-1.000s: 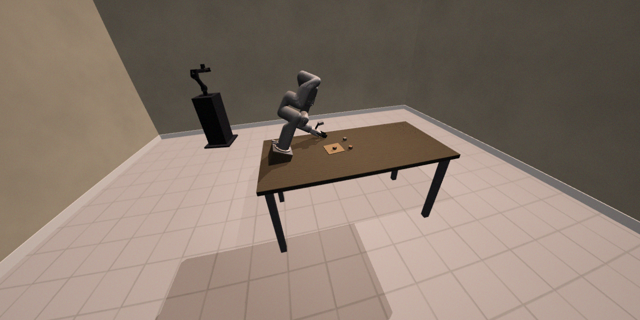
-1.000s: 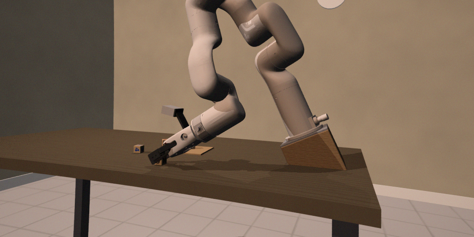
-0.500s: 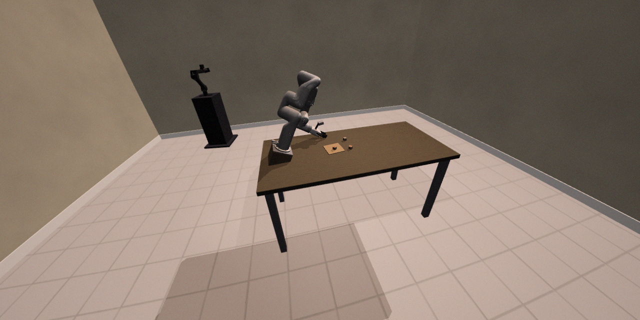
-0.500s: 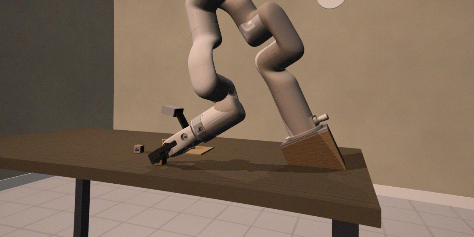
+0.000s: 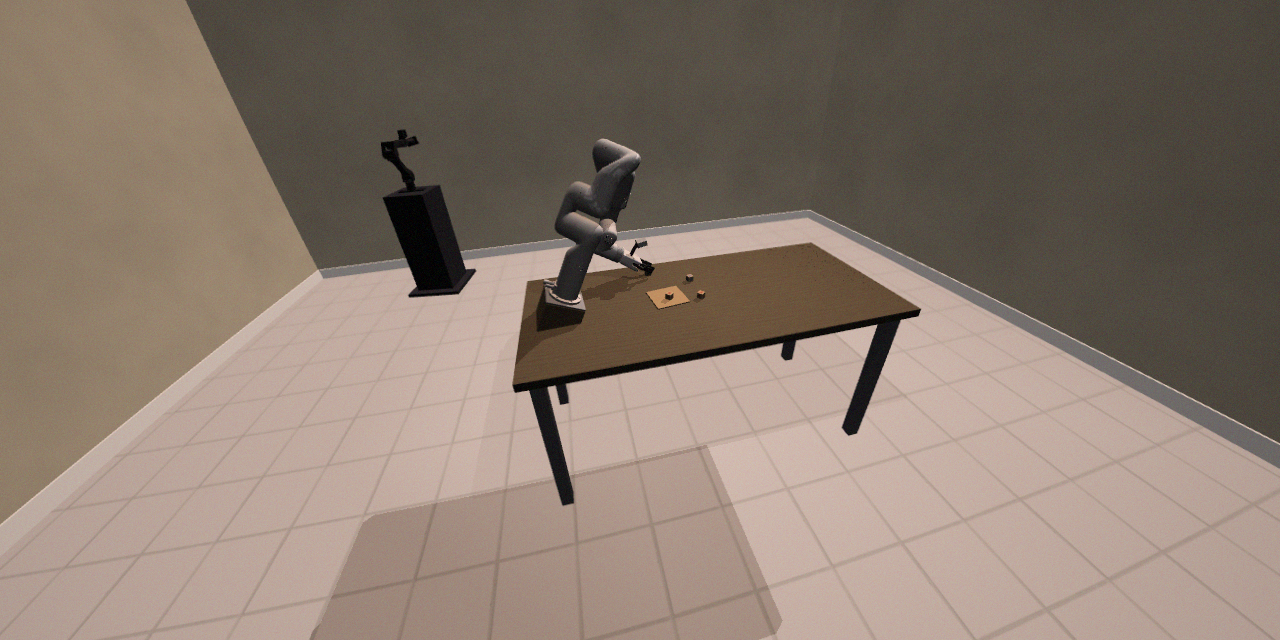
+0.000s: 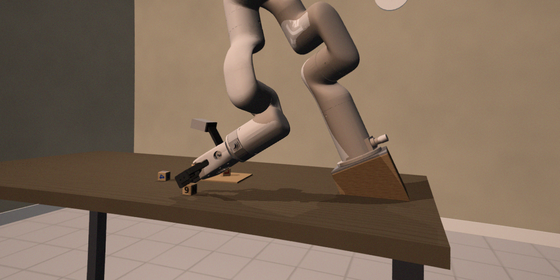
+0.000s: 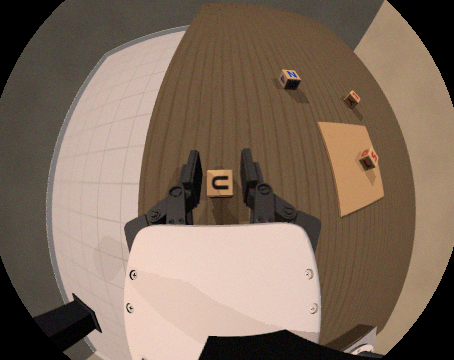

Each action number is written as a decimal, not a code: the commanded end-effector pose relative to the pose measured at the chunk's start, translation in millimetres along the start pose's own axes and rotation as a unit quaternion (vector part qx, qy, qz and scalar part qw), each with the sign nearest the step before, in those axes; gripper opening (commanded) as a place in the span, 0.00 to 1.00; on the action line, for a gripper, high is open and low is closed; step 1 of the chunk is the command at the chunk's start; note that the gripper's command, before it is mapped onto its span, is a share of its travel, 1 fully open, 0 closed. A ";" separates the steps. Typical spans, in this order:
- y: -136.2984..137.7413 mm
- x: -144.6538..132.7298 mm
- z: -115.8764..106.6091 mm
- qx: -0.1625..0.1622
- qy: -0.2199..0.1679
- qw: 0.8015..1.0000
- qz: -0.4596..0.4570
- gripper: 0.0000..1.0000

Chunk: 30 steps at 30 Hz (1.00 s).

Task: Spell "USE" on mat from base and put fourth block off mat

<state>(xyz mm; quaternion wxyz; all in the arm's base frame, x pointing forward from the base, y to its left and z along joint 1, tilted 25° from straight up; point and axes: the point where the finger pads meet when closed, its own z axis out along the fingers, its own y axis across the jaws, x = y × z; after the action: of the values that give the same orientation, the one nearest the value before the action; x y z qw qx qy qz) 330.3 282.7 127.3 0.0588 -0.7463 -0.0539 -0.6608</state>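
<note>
The top view is set high and well back, facing obliquely down at the whole table. The exterior view looks across it from nearer, just above its surface. The wrist view looks past the gripper; all share the mat.

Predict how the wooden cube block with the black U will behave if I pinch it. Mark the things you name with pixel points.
The wooden cube block with the black U [image 7: 220, 183] [image 6: 189, 189] looks rigid, so it probably won't flex. Its flat sides should seat well between the fingers. Sitting squarely on a flat face, it seems likelier to slide than roll.
</note>
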 end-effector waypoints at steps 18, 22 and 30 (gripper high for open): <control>-0.3 30.5 -18.7 0.000 -0.002 1.000 0.000 0.42; 0.3 30.8 -18.4 -0.002 -0.020 1.000 0.000 0.42; 0.8 36.1 -20.4 -0.003 -0.116 0.993 -0.001 0.42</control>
<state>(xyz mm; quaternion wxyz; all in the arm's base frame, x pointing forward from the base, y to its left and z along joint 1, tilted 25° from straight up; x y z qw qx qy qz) 314.2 279.5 162.6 0.0557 -0.7832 -0.0560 -0.6167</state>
